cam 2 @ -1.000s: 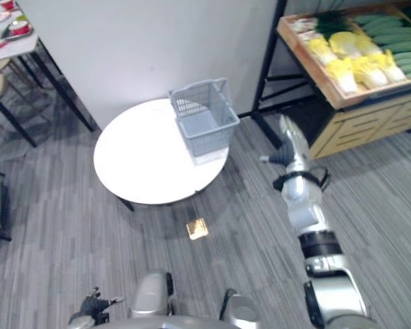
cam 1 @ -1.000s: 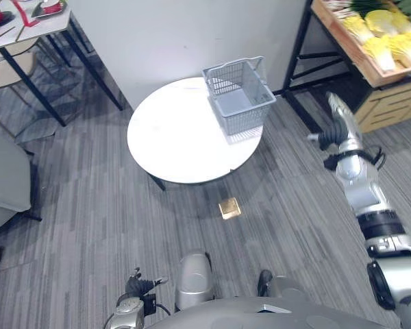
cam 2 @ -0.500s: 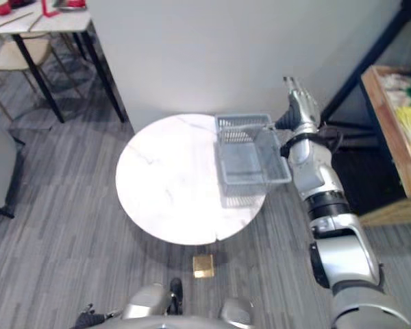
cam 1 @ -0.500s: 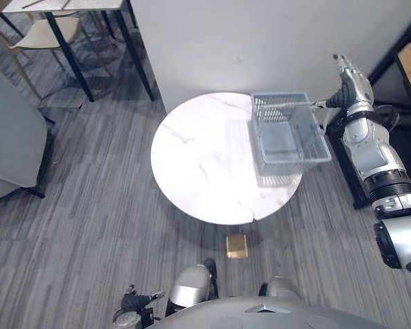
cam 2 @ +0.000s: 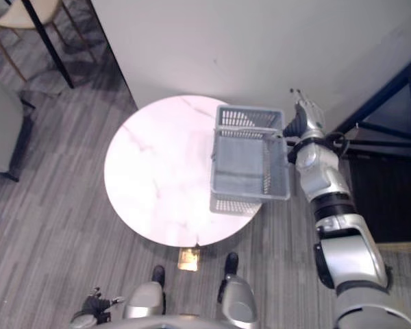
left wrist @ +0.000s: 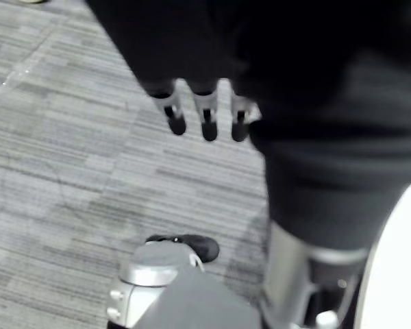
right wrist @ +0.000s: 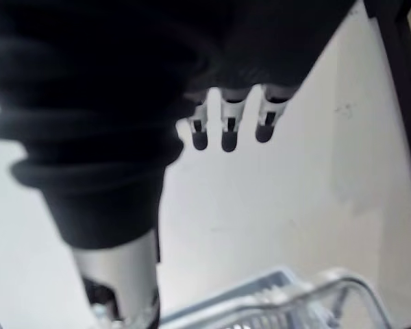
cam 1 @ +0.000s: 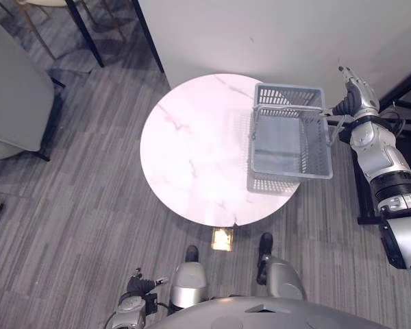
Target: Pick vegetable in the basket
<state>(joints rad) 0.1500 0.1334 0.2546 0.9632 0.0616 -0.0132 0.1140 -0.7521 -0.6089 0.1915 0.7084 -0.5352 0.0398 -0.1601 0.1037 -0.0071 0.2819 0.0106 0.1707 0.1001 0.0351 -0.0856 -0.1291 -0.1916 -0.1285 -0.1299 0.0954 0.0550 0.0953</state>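
The head camera has swung round since a second ago, so the round white tabletop (cam 1: 192,151) now sits mid-view. The right robot hand (cam 1: 353,92), then well apart from the basket (cam 1: 288,98), is now just beside its far right corner. In the right wrist view this hand's fingers (right wrist: 227,123) are straight and loose, holding nothing, with the basket's rim below them. The grey wire basket stands upright at the right side of the tabletop, near the pale wall (cam 1: 274,34), and its bare bottom shows. The left robot hand (cam 1: 133,301) hangs low by the robot's side, its fingers (left wrist: 205,116) relaxed over the grey striped floor (cam 1: 75,205). A small brown square (cam 1: 222,238) lies on the floor at the tabletop's near edge.
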